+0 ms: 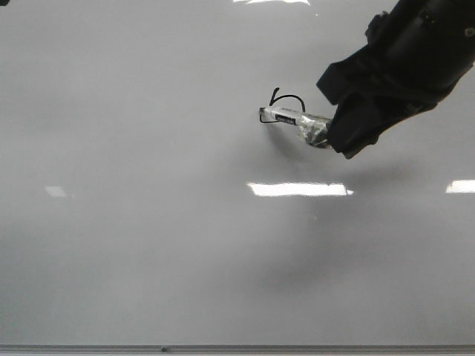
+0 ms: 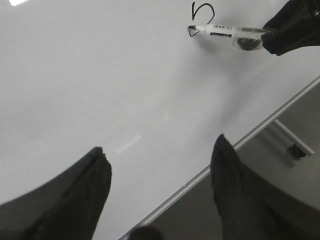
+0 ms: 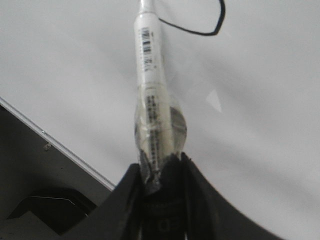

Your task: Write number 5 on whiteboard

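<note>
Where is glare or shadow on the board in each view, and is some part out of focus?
Front view: bright reflection bars on the whiteboard, soft shadow under the marker. Left wrist view: the left gripper is dark and blurred, the number 5 sharp. Right wrist view: the right gripper and marker look soft, without strong glare.

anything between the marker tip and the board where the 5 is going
Nothing visible. The right gripper holds the marker with its tip at the whiteboard, right beside the number 5.
</note>
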Motion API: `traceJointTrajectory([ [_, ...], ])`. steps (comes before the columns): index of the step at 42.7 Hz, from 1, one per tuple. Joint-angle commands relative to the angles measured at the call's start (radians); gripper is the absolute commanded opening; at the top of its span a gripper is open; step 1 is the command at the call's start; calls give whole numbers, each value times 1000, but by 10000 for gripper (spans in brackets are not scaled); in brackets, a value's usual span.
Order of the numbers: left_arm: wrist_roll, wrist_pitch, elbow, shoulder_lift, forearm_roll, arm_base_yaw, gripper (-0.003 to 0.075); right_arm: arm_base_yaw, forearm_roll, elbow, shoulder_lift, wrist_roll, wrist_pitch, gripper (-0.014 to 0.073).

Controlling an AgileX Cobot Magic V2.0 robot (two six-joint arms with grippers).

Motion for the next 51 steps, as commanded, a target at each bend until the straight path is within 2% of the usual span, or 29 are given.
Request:
traceJointTrajectory([
  [1, -7, -68, -26, -9, -25, -6, 430, -1, -5, -37, -78, -3, -26, -70],
  [9, -7, -68, -26, -9, -25, -6, 430, -10, -13, -37, -107, -2, -101, -70],
  [35, -7, -68, -26, -9, -28, -6, 430, -40, -15, -37, -17, -2, -112, -70],
  [44, -7, -68, -26, -9, -28, -6, 430, -118, -19, -37, -20, -2, -67, -70],
  [51, -7, -68, -26, -9, -28, -6, 430, -123, -17, -37, -48, -2, -67, -70],
])
